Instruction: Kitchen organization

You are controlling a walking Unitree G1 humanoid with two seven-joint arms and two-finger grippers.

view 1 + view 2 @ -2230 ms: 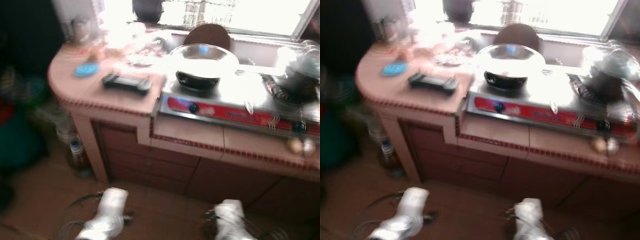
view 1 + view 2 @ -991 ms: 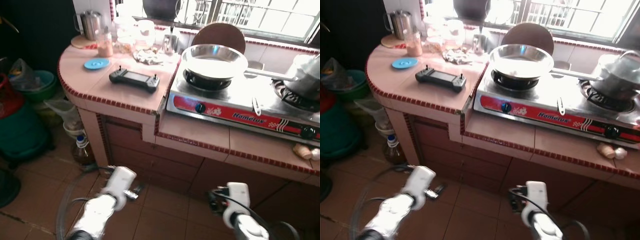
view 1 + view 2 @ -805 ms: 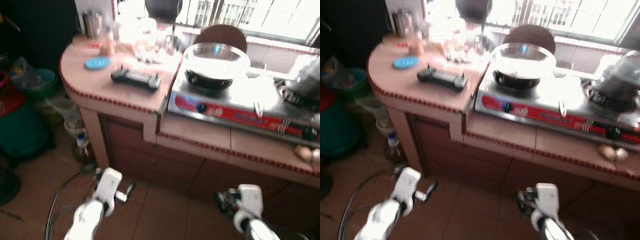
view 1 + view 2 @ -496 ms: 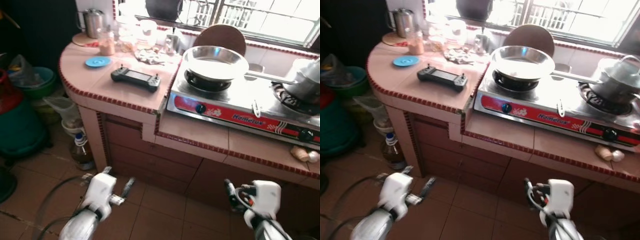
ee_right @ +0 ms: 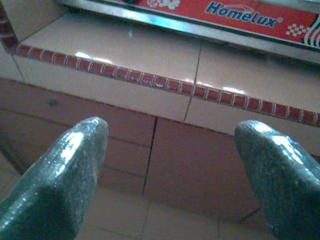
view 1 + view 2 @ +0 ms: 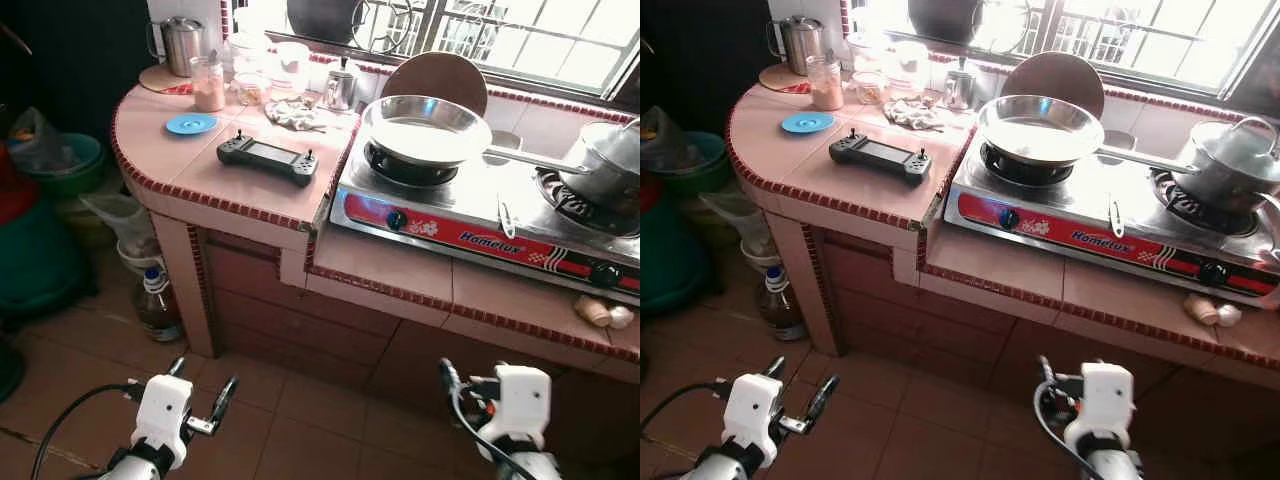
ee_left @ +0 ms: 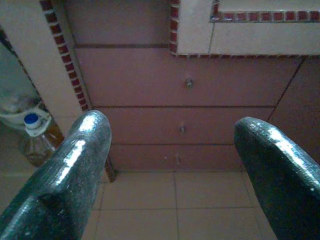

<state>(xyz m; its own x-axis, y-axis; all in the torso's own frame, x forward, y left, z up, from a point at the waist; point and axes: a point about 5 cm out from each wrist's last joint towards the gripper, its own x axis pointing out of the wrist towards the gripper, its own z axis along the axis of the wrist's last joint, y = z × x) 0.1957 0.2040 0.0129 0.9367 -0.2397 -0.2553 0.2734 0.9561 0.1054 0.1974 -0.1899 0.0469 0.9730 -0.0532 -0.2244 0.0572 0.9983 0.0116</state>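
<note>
A pink tiled counter [image 6: 232, 186] runs across in front of me. On it lie a black game controller [image 6: 267, 159] and a blue lid [image 6: 191, 124], with a steel kettle [image 6: 182, 45], a jar [image 6: 208, 84] and a crumpled cloth [image 6: 295, 113] behind them. A red-fronted gas stove [image 6: 480, 228] carries a steel pan [image 6: 425, 125] and a lidded pot [image 6: 605, 165]. My left gripper [image 6: 205, 372] hangs low over the floor, open and empty. My right gripper [image 5: 172, 127] is also open and empty, facing the counter's front edge below the stove.
Brown cabinet fronts [image 7: 185, 82] close the space under the counter. An oil bottle [image 6: 157, 305] stands on the floor by the counter's left end, near a green basin [image 6: 65, 160] and bags. Garlic [image 6: 598, 313] lies on the counter edge at right. Floor tiles stretch before me.
The camera has shifted and the blur has gone. Both grippers have risen, the left one also drifting leftward. Nothing on the counter has moved.
</note>
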